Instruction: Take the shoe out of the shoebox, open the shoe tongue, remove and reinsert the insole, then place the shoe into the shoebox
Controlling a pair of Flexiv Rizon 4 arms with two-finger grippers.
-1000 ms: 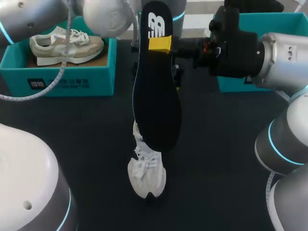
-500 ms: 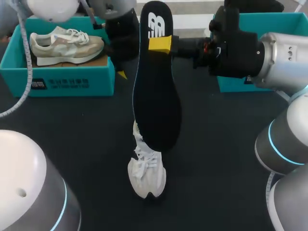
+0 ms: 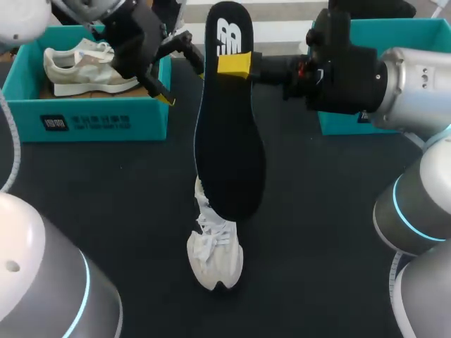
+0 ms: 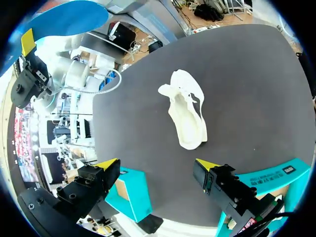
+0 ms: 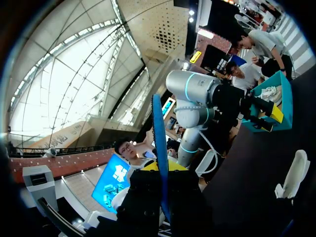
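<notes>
- With the insole (image 3: 229, 134) out of the shoe and hanging from the right gripper (image 3: 236, 65), the step in hand looks like the turn from removal to reinsertion.
- Right gripper: yellow-tipped fingers clamped on the insole near its printed heel end. The insole hangs lengthwise in the air, dark face toward the head camera, clear of the table.
- Shoe (image 3: 215, 257): off-white, alone on the dark table below the insole. Laces loose, mouth gaping in the left wrist view. Nothing holds it.
- Left gripper (image 3: 180, 74): fingers wide apart and empty, poised beside the teal shoebox (image 3: 84, 116) at the table's left. A second shoe (image 3: 91, 67) lies in that box.
- Judgement: the next move is to lower the insole toe-first into the mouth. The shoe looks light and soft, so the left gripper probably needs to pin it or hold the tongue back.
- Risk: the thin insole may buckle at the collar.
</notes>
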